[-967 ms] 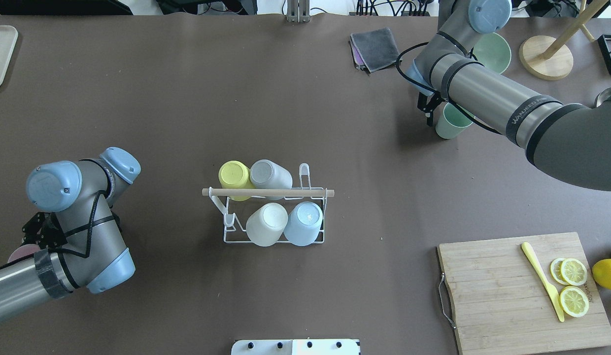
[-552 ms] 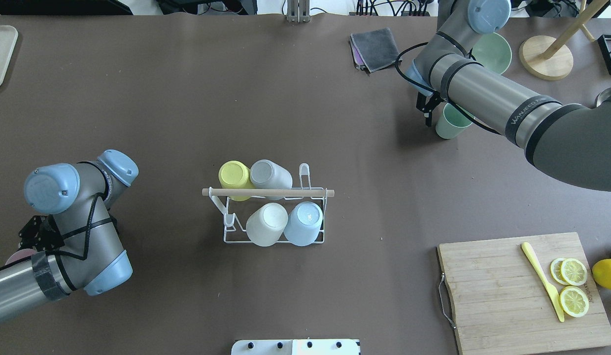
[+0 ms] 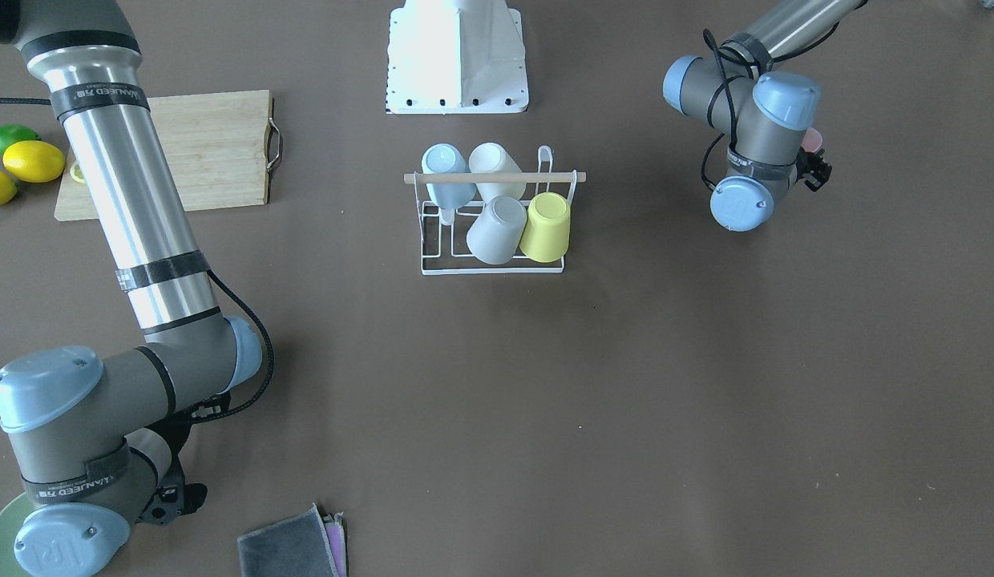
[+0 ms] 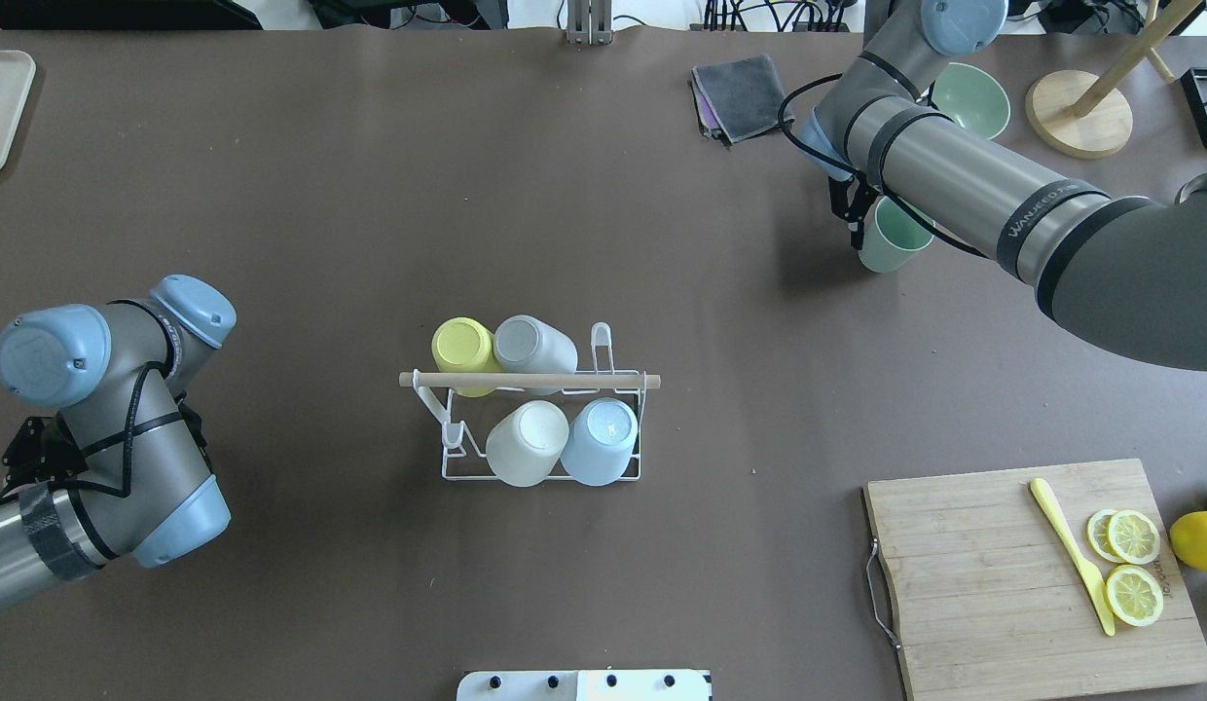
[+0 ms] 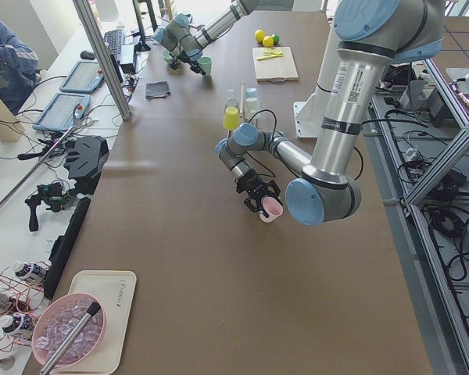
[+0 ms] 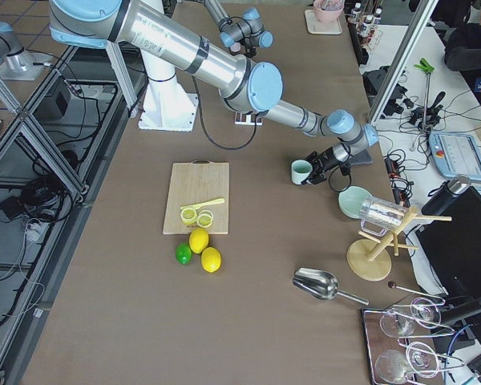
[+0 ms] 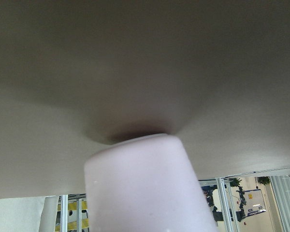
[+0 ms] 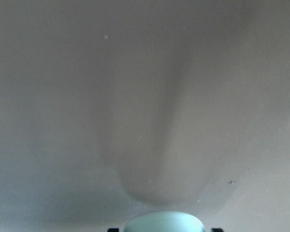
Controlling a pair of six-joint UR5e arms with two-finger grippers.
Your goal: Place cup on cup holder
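Observation:
The white wire cup holder [image 4: 623, 477] with a wooden rod [image 4: 530, 380] stands mid-table and carries yellow, grey, cream and light blue cups; it also shows in the front view [image 3: 497, 178]. My left gripper [image 5: 262, 205] is closing around a pink cup [image 5: 272, 209] far left of the holder. The pink cup fills the bottom of the left wrist view [image 7: 145, 188]. My right gripper [image 4: 857, 209] is shut on a pale green cup [image 4: 891, 239] at the far right. The green cup's edge shows in the right wrist view [image 8: 164, 223].
A green bowl [image 4: 973, 97], a grey cloth [image 4: 745, 92] and a wooden stand [image 4: 1080, 112] lie behind the right gripper. A cutting board [image 4: 983, 584] with lemon slices and a yellow knife sits front right. A pale tray [image 4: 0, 107] lies far left.
My left arm has swung further left and the pink cup is now hidden beneath it in the overhead view. My right arm with the green cup has hardly moved.

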